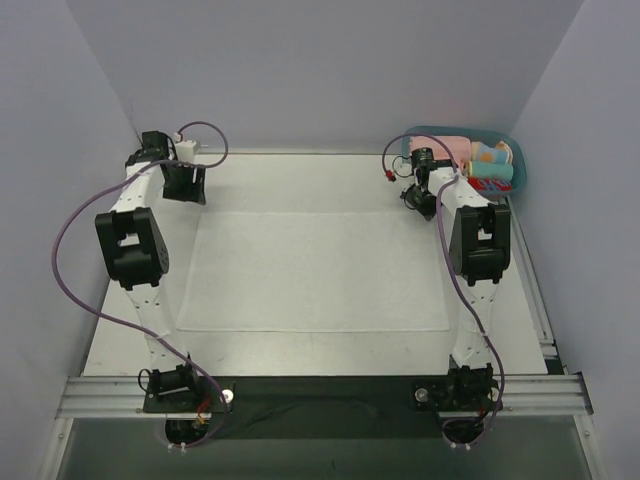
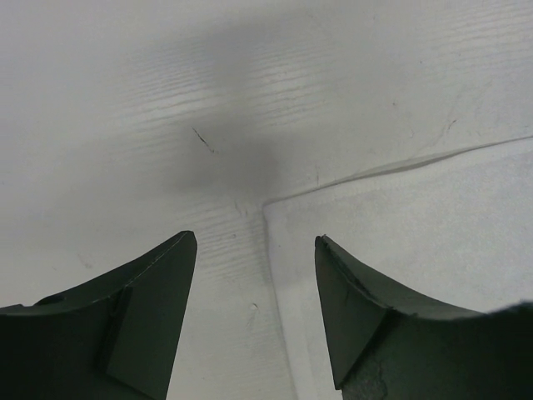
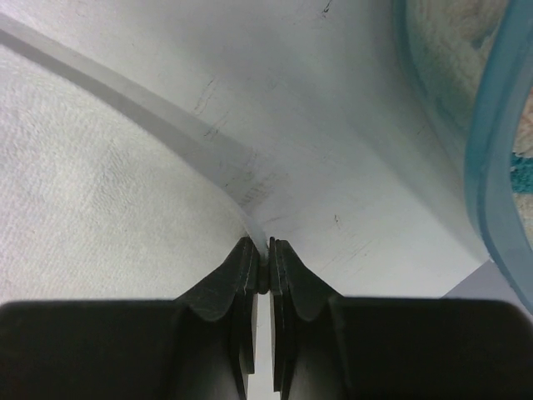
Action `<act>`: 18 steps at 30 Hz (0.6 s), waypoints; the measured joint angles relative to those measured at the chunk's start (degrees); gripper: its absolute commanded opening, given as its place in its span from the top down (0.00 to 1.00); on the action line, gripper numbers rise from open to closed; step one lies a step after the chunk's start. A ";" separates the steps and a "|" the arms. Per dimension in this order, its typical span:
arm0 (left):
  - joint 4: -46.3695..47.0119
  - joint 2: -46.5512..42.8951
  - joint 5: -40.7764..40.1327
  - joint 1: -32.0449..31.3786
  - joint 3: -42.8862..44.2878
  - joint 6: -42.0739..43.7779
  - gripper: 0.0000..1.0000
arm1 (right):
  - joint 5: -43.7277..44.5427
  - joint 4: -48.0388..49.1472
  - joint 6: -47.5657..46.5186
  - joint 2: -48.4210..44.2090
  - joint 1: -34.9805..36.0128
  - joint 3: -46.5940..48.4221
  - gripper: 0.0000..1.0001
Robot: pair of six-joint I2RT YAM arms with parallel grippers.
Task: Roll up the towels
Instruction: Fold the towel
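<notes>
White towel (image 3: 100, 208) corner pinched by outstretched right end effector (image 3: 261, 260).

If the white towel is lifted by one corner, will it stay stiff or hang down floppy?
Probably floppy: the towel lies thin and flat, and its corner bends up inside the shut right pincer. It is likely light for its size, being so thin. Its woven surface looks rough, so it should hardly slip.
</notes>
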 measured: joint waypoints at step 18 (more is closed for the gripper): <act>-1.97 6.75 0.72 -1.07 2.62 1.97 0.50 | 0.00 -0.39 -0.17 -0.07 0.00 0.09 1.00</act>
